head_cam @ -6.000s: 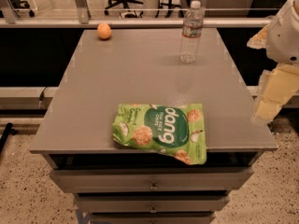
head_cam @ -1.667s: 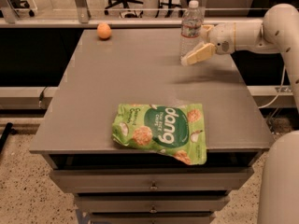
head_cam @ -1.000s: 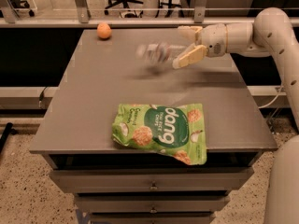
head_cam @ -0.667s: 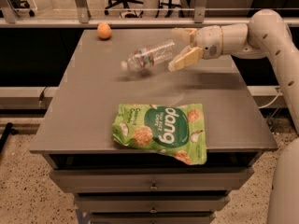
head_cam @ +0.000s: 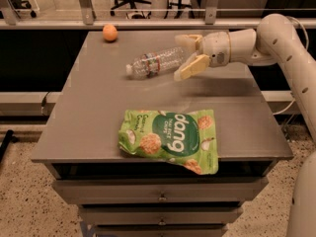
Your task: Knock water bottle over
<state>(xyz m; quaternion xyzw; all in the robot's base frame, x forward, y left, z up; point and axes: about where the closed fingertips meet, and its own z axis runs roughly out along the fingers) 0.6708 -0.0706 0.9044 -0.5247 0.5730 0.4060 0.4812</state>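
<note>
While the water bottle (head_cam: 155, 63) lies flat on the cabinet top (head_cam: 94, 112), the gripper (head_cam: 189, 53) hovers beside its base, fingers wide and empty, seemingly done with swiping.

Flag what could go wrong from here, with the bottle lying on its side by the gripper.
1. The water bottle is round and lies on its side on the flat table, so it might roll toward the orange or an edge.
2. The gripper is open with its fingers right at the bottle's base end; a careless retreat could catch the bottle and drag or fling it.
</note>
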